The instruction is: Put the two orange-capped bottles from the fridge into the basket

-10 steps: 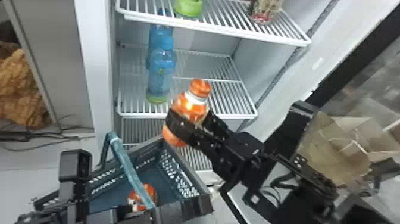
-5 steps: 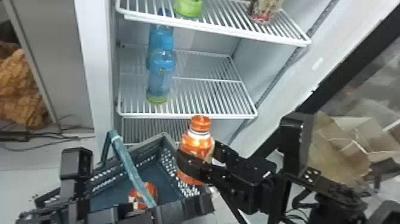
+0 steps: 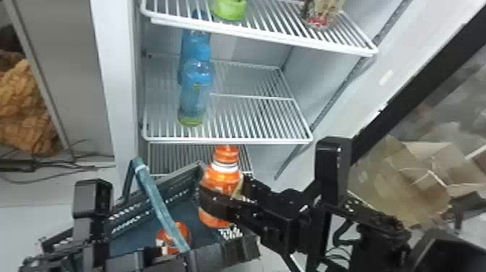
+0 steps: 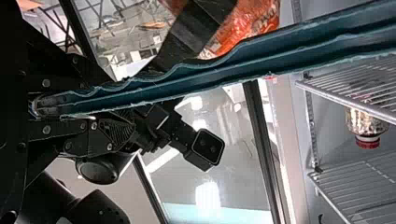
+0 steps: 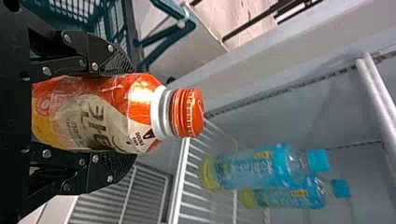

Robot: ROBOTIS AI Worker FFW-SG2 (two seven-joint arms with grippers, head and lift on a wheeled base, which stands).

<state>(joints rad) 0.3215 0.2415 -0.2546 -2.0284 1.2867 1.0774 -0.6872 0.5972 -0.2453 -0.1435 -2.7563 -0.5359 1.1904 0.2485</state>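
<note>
On the near left, the left gripper (image 4: pixel 123 100) is closed on the handle (image 3: pixel 155 202) of the basket (image 3: pixel 184 181); below that strap, the first orange bottle (image 3: pixel 172 238) is in the basket. The right gripper (image 5: pixel 126 114) clasps the second orange bottle (image 3: pixel 221 173), one finger on either side of its body, cap uppermost, its long axis close to upright. The right arm has charge of it. It is held by the basket's right end, to the right of the first; whether its base is inside the rim cannot be told. The coming move seems to turn on that: a little left, then straight down. Farther off, blue bottles (image 3: pixel 195 94) stand on a fridge shelf (image 3: pixel 227 140).
</note>
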